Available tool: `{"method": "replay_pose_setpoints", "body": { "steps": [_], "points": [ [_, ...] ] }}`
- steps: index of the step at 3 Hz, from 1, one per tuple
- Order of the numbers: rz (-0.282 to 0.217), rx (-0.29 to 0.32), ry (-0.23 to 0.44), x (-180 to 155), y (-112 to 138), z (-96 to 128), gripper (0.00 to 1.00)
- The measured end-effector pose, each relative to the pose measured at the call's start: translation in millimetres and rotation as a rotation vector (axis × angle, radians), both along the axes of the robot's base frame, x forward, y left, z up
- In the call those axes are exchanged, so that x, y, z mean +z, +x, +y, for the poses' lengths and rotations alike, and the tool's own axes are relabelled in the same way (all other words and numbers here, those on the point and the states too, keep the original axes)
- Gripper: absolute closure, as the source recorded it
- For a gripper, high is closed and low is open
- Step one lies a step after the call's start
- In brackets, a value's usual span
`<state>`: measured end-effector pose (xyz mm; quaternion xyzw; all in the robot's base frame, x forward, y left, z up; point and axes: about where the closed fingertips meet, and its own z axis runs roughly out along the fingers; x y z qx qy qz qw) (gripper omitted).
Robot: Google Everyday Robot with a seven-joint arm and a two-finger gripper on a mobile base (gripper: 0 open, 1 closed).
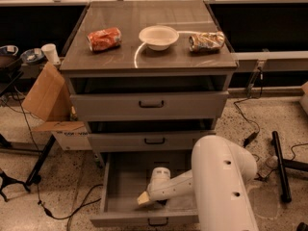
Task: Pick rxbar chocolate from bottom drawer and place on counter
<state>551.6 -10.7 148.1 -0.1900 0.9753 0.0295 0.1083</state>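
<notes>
The bottom drawer (115, 177) is pulled open below two shallower grey drawers. My gripper (143, 198) is reached down inside it, low over the drawer floor near the front, with its pale tip pointing left. The white arm (221, 177) covers the drawer's right side. The rxbar chocolate does not show plainly; only a small dark patch lies under the wrist, mostly hidden. The counter (144, 13) on top of the cabinet is glossy grey-brown with a faint ring mark.
On the counter sit an orange drink can (104, 38), a white bowl (159, 36) and a gold-silver drink can (206, 41). A cardboard box (45, 93) and a white cup (49, 53) stand left of the cabinet. Cables and stand legs (281, 165) lie on the floor.
</notes>
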Motion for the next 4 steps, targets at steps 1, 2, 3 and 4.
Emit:
{"method": "replay_pose_setpoints", "body": {
  "steps": [1, 2, 3, 4],
  "points": [
    [0.011, -0.012, -0.005, -15.4, 4.7, -5.4, 0.0],
    [0.021, -0.01, 0.002, -24.8, 11.1, -6.9, 0.0],
    [0.048, 0.018, 0.002, -36.0, 18.5, -4.0, 0.0],
    [0.102, 0.046, -0.002, -49.0, 19.0, -4.8, 0.0]
  ]
}}
